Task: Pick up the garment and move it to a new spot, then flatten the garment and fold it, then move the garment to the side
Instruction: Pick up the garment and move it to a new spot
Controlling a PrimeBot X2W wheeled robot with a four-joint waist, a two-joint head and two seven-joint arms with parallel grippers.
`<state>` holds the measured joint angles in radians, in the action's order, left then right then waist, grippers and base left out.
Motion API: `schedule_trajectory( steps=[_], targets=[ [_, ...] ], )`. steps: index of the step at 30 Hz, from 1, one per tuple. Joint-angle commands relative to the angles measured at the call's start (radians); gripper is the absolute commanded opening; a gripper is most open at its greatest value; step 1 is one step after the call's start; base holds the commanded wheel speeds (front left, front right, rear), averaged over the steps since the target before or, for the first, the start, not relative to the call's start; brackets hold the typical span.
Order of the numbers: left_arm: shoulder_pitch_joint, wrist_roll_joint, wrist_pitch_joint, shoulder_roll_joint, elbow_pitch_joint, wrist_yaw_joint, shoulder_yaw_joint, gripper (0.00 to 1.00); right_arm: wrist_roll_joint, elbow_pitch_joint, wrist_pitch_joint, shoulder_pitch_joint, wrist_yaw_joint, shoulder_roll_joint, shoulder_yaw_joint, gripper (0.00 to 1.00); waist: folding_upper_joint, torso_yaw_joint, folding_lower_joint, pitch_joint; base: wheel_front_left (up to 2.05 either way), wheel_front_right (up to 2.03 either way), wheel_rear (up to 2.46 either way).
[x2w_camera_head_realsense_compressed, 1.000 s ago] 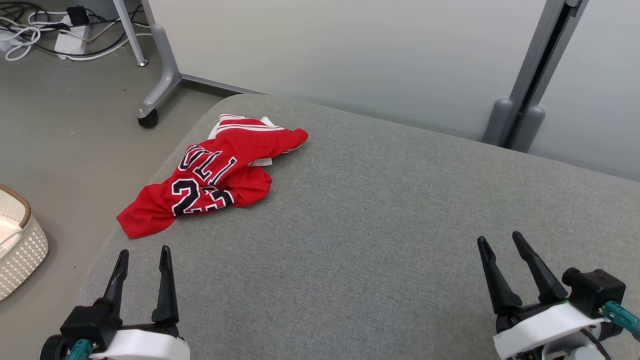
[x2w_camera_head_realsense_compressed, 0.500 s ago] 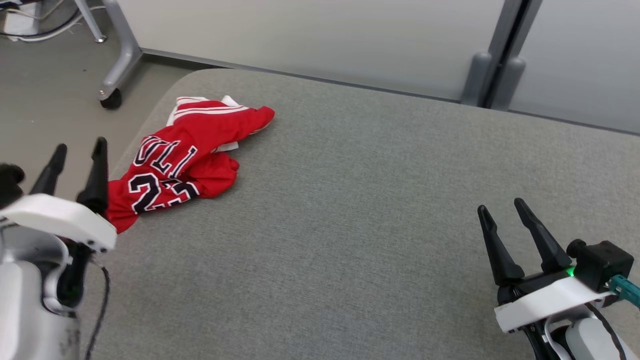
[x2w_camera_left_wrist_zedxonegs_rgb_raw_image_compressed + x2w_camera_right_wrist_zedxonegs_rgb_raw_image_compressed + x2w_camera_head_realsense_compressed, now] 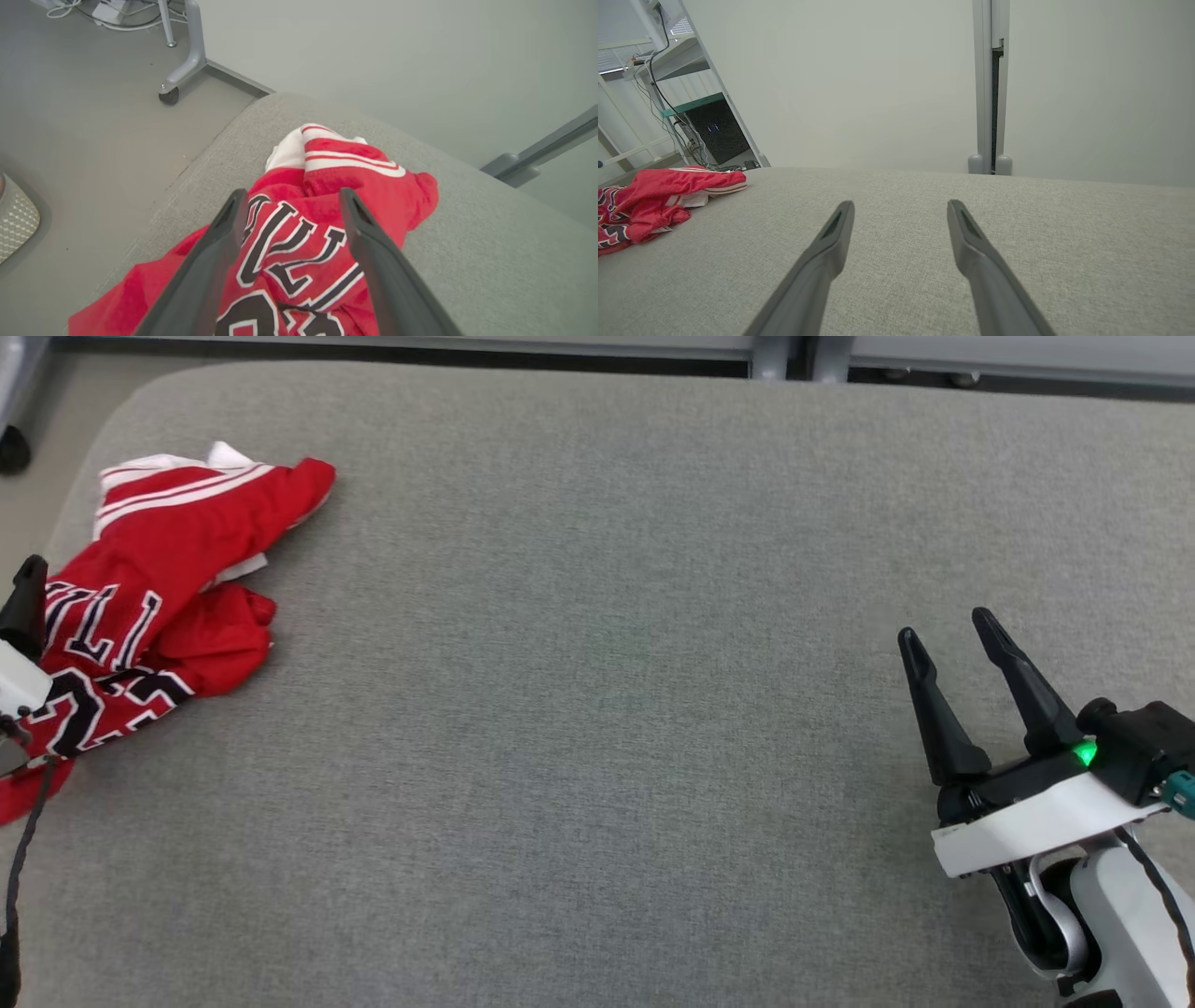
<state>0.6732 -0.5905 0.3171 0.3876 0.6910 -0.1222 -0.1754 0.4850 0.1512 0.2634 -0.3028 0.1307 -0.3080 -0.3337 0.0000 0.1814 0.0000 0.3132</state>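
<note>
1. One big grey padded surface (image 3: 653, 616) takes up most of the head view, and it's bare apart from its left side.
2. The garment (image 3: 177, 551) is a red jersey with black-and-white lettering and white stripes. It's crumpled at the pad's left edge, close to the far rounded corner. Its long axis runs diagonally: the striped end lies farther away and more toward the middle, and the other end lies nearer the robot, right at the left edge.
3. Right gripper (image 3: 944, 623) hangs over the near right side with its jaws spread wide and nothing between them. It's well apart from the jersey, with pretty much the whole pad in between.
4. Left gripper (image 3: 294, 193) is clearly the nearer one. In its wrist view the two fingers are wide apart, straddle the lettered part and point roughly along the jersey toward the striped end. It has hold of nothing. I can't tell if the tips touch the cloth.
5. My read is that this is step one, going in for the pick-up. The cloth sits right under and ahead of the left fingers, so the move should be mostly down, then close.
6. Small worry: the lettered part is bunched, so the pinch might only catch the top layer.
</note>
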Motion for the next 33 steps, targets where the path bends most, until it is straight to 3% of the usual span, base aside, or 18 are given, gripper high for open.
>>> schedule_trajectory(
  steps=[1, 6, 10, 12, 13, 24, 33],
  targets=[
    [0.023, -0.009, 0.008, 0.015, 0.04, -0.003, 0.001, 1.0, -0.004, -0.006, 0.001, -0.019, 0.0, -0.008, -0.002, 1.0, 0.0, -0.048, 0.0, 0.057, 0.0, 0.0, 0.0],
    [0.051, -0.036, 0.074, 0.019, 0.195, -0.008, 0.042, 1.0, -0.007, -0.015, 0.001, -0.051, 0.0, -0.003, -0.003, 1.0, 0.0, -0.077, 0.0, 0.095, 0.0, 0.0, 0.0],
    [0.05, -0.076, 0.095, 0.024, 0.227, -0.009, 0.088, 1.0, -0.012, -0.016, 0.001, -0.054, 0.0, 0.003, 0.005, 1.0, 0.0, -0.077, 0.0, 0.101, 0.0, 0.0, 0.0],
    [0.046, -0.086, 0.074, 0.033, 0.232, -0.008, 0.11, 0.47, -0.013, -0.012, 0.001, -0.055, 0.0, 0.005, 0.006, 1.0, 0.0, -0.076, 0.0, 0.099, 0.0, 0.0, 0.0],
    [0.047, -0.093, 0.059, 0.039, 0.232, -0.008, 0.119, 0.0, -0.013, -0.01, 0.001, -0.057, 0.0, 0.006, 0.006, 1.0, 0.0, -0.076, 0.0, 0.098, 0.0, 0.0, 0.0],
    [0.057, -0.124, -0.051, 0.128, 0.151, -0.008, 0.293, 0.0, -0.007, 0.012, 0.002, -0.033, 0.0, 0.044, 0.004, 1.0, 0.0, -0.09, 0.0, -0.012, 0.0, 0.0, 0.0],
    [0.078, -0.135, -0.059, 0.178, -0.079, -0.008, 0.449, 0.0, 0.005, 0.03, 0.001, 0.015, 0.0, 0.082, 0.022, 1.0, 0.0, -0.136, 0.0, -0.156, 0.0, 0.0, 0.0]
  ],
)
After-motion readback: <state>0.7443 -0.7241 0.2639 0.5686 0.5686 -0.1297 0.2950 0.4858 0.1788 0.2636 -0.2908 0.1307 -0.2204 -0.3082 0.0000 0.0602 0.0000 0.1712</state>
